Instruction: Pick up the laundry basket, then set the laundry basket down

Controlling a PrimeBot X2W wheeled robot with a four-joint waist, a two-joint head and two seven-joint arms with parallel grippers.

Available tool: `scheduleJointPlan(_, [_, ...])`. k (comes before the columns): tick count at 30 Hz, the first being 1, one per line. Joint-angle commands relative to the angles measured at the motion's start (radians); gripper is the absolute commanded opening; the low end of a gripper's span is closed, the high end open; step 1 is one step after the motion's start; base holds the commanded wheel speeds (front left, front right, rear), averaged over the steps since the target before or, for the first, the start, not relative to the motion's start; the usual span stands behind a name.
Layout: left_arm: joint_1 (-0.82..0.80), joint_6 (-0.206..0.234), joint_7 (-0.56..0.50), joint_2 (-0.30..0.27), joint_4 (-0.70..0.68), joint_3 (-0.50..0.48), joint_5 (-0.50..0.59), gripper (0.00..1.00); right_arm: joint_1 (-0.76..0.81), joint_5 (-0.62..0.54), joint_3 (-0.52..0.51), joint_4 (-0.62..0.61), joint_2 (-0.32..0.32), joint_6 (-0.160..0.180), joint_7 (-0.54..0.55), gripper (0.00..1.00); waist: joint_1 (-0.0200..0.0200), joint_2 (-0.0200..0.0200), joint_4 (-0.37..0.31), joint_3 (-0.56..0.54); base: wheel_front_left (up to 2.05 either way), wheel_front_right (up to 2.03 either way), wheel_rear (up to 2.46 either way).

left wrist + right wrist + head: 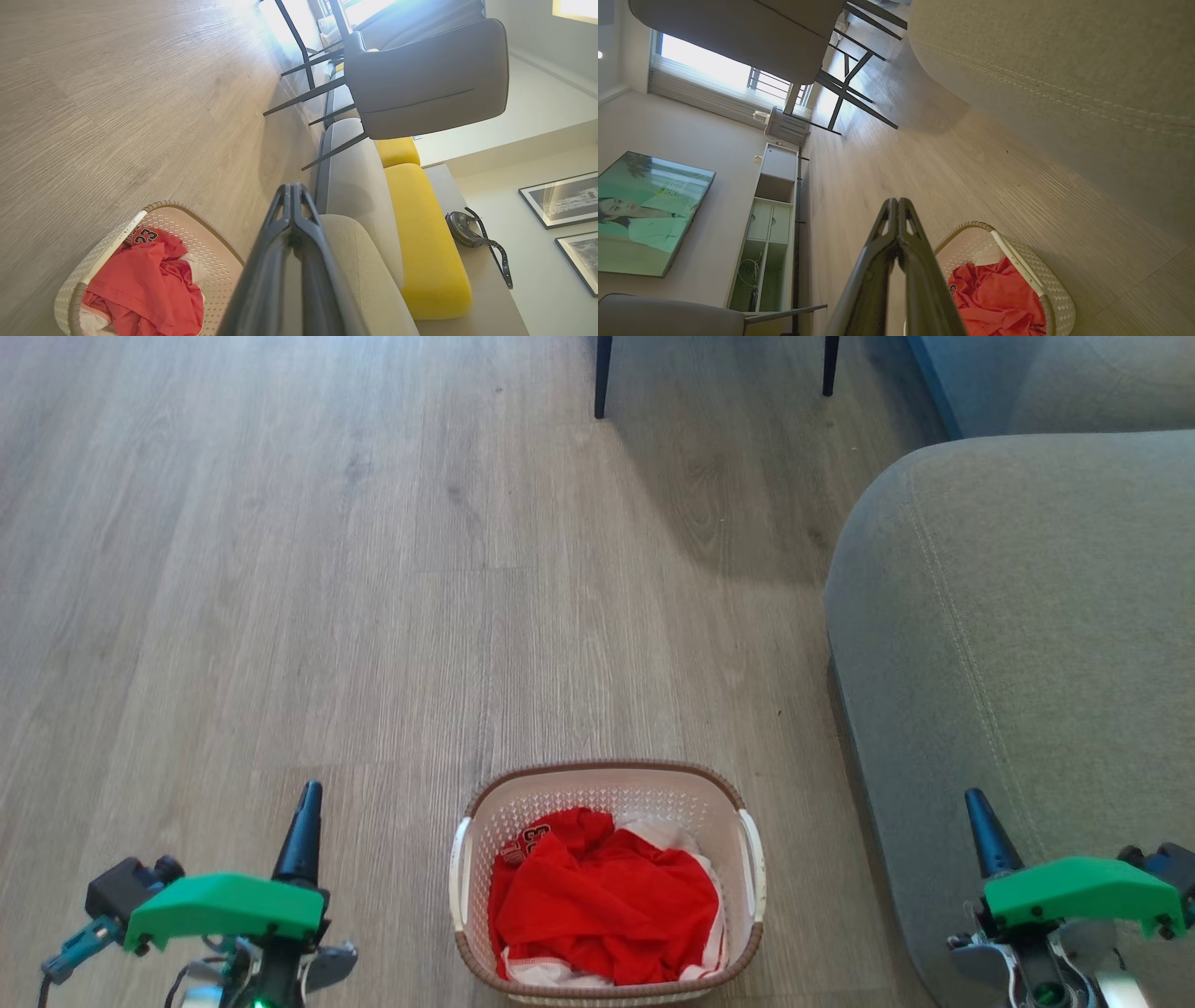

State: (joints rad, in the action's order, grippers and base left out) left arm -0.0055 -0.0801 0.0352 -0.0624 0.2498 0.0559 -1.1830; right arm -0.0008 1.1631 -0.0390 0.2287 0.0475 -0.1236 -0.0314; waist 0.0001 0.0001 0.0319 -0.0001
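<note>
Here, one laundry basket (607, 768) is seen standing on the wooden floor (280, 569), low in the middle of the head view. It is placed between the two grippers and near the grey sofa (1027, 616) at the robot's right. Two white side handles (752, 863) are counted on it, one on each short side, and a brown woven-look rim is carried round its top. One red garment (607, 905) is heaped inside, with white cloth (667, 835) shown at its edges. The number 23 can be read on the red cloth in the left wrist view.

The left gripper (306, 803) is held at the lower left, apart from the basket. The right gripper (980, 807) is held at the lower right, in front of the sofa. Two green covers (224, 905) are counted, one on each wrist. In both wrist views the jaws are seen clenched, the two dark fingers of each pressed together at the tips, with nothing grasped.

Two dark chair legs (602, 373) are seen at the top of the head view. In the left wrist view one grey chair (430, 79), two yellow cushions (430, 242), one dark bag (462, 228) and two framed pictures (560, 198) are counted beyond the basket. In the right wrist view one wall screen (649, 214) and one pale cabinet (770, 233) are shown.
</note>
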Motion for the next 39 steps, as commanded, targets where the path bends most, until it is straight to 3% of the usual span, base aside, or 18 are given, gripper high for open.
scheduleJointPlan(1, [-0.06,-0.01,-0.006,-0.015,-0.026,-0.03,-0.027,0.0,-0.058,0.031,0.004,-0.026,0.023,-0.005,0.006,0.0,0.0,-0.0001,-0.001,0.0,0.0,0.0,0.0])
scheduleJointPlan(39, [-0.097,-0.048,-0.115,-0.012,-0.007,-0.131,-0.428,0.0,-0.102,0.444,-0.043,0.012,0.024,-0.007,0.115,0.0,-0.0001,-0.0001,-0.03,0.003,0.0,0.0,0.0])
